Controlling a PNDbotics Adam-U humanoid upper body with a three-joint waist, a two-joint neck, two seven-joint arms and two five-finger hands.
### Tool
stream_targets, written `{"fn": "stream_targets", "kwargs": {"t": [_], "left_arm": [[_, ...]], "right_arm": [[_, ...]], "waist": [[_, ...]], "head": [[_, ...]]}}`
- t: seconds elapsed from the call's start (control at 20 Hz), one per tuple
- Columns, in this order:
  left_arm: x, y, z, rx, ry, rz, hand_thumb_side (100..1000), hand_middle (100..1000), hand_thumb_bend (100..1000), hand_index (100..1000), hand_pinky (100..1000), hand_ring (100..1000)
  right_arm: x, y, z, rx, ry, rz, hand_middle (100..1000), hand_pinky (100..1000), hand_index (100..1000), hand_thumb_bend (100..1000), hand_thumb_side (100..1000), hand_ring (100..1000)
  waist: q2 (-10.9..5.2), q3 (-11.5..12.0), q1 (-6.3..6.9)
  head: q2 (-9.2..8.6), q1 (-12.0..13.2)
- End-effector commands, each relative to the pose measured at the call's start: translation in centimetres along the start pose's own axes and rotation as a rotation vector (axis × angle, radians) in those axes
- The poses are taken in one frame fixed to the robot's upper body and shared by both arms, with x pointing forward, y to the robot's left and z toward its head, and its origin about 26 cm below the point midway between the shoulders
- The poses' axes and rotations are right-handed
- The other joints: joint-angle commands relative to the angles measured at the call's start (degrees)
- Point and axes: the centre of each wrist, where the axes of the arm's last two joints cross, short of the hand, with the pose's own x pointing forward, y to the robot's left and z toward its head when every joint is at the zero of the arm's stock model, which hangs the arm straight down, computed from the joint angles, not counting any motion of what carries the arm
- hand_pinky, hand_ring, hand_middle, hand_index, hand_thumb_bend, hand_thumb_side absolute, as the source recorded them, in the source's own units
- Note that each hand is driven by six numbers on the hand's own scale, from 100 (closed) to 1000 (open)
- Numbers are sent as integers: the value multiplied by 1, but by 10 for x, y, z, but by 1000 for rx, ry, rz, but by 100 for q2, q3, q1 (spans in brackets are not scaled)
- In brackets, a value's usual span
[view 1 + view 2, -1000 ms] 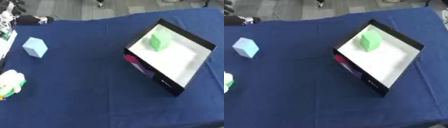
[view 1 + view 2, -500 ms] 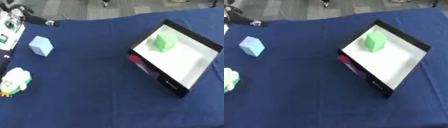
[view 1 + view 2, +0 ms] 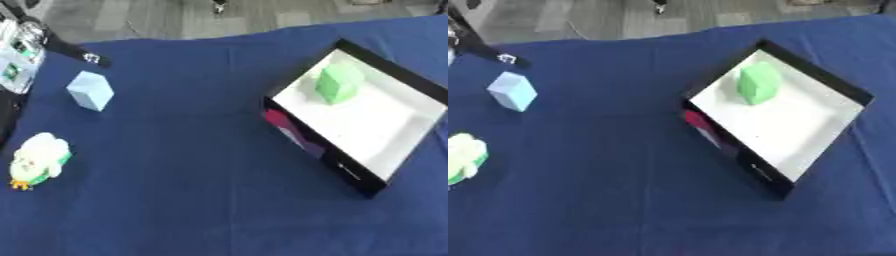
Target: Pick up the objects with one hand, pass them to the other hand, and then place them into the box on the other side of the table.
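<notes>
Three objects lie on the blue-covered table (image 3: 201, 200), and one of them is already delivered. Item one: a green block (image 3: 337, 84), resting inside the box (image 3: 319, 152) towards its far corner, on the white floor of the box and apart from the walls as far as I can tell. The box itself is shallow, black-walled and white inside, set askew on the right side of the table, with a pink mark on its outer near-left wall. Item two: a pale blue cube (image 3: 90, 90), standing on the cloth near the far left corner of the table, well apart from the box. Item three: a small white and green toy (image 3: 37, 160) with a touch of orange at its lower end, lying at the left edge nearer the front; what it is I cannot make out. Status, as I judge it: one of three placed, two left to be picked up on the left, passed across and set into the box. One of the robot's hands shows at the far left corner, its fingers open; nothing is being held in sight. Other matter: the cloth between the two loose objects and the box carries nothing.
</notes>
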Motion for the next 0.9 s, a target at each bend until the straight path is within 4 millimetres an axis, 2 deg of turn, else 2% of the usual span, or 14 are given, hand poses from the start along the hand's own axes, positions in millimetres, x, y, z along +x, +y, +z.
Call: {"fn": "stream_targets", "kwargs": {"t": [0.05,0.35,0.9], "left_arm": [[-9,27,2,-10,47,38,380,804,955,885,962,918],[-12,24,-4,-57,61,30,414,828,973,855,988,934],[-19,12,-14,-104,115,-20,418,846,972,829,997,940]], "right_arm": [[11,-8,-3,-9,-14,36,880,983,975,321,176,963],[8,-6,-2,-4,-1,40,878,983,973,318,179,962],[5,-5,-1,-5,13,48,873,986,971,302,190,959]], "waist": [[-64,7,54],[-31,1,55],[-2,-6,71]], "head": [[-12,22],[-12,77],[-12,150]]}}
